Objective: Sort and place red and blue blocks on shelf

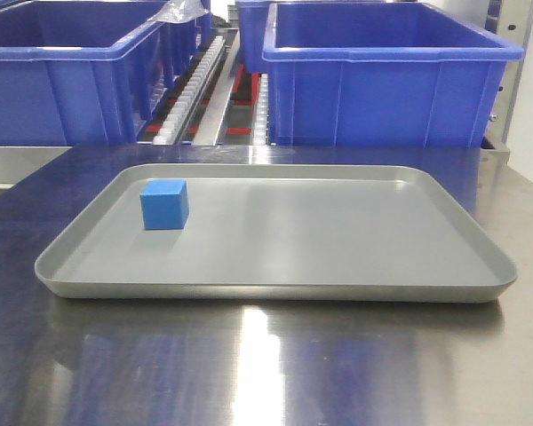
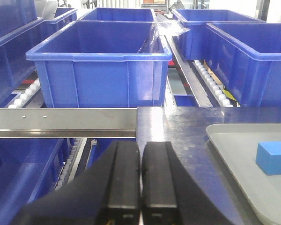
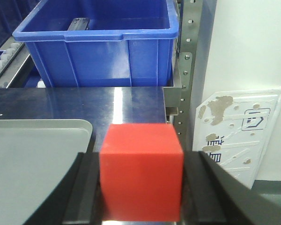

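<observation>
The red block (image 3: 141, 171) fills the space between the black fingers of my right gripper (image 3: 141, 187), which is shut on it, to the right of the grey tray (image 3: 33, 159). The blue block (image 1: 164, 204) sits in the tray's far-left part (image 1: 275, 293); the left wrist view shows the blue block (image 2: 273, 157) off to the right. My left gripper (image 2: 140, 183) is shut with nothing in it, hanging left of the tray, just before the shelf's brushed front rail (image 2: 63, 119) with its two screws. Neither gripper shows in the front view.
Big blue bins (image 1: 386, 75) (image 1: 67, 75) stand on the shelf's roller tracks (image 1: 195, 84) behind the steel table (image 1: 266, 373). More bins (image 2: 100, 63) crowd the left wrist view. A perforated upright (image 3: 187, 70) and a white panel (image 3: 239, 131) stand at the right.
</observation>
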Controlling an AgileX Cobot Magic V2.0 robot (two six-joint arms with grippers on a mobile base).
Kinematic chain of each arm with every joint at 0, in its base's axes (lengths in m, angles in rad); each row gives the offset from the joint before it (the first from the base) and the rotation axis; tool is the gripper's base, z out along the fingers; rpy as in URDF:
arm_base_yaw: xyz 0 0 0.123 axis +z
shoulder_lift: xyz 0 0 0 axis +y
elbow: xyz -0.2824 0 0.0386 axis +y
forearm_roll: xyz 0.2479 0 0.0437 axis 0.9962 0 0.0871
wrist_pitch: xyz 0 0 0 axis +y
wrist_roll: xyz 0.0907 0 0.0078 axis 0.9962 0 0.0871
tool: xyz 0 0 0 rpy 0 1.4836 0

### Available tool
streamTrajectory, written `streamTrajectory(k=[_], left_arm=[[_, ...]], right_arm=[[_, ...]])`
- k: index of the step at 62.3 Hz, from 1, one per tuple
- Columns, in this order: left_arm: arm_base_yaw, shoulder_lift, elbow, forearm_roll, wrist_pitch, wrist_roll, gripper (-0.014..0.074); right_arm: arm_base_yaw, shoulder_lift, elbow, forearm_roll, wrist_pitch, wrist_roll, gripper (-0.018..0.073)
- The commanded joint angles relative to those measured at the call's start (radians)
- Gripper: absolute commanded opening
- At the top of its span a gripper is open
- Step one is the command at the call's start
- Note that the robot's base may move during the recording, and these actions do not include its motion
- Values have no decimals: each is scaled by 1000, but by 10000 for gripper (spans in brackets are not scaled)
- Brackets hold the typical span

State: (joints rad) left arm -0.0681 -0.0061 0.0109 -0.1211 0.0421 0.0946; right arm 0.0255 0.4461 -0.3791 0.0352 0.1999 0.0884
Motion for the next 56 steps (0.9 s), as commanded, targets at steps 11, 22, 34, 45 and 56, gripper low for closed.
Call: streamTrajectory(k=[11, 22, 34, 45, 56], left_arm=[[-3, 94, -149, -3, -7, -16, 125], [-5, 318, -291, -12, 82, -134, 125], [-7, 636, -480, -11, 216, -220, 125], [-53, 920, -670, 95, 357, -376, 132], [-168, 1159, -869, 211, 496, -481, 312]], right_arm=[[-8, 1, -28, -8, -84, -10, 52], [-8, 1, -28, -8, -84, -10, 52], [-8, 1, -28, -8, -84, -10, 52], [-8, 1, -28, -8, -84, -10, 52], [-8, 1, -28, -8, -84, -10, 52]])
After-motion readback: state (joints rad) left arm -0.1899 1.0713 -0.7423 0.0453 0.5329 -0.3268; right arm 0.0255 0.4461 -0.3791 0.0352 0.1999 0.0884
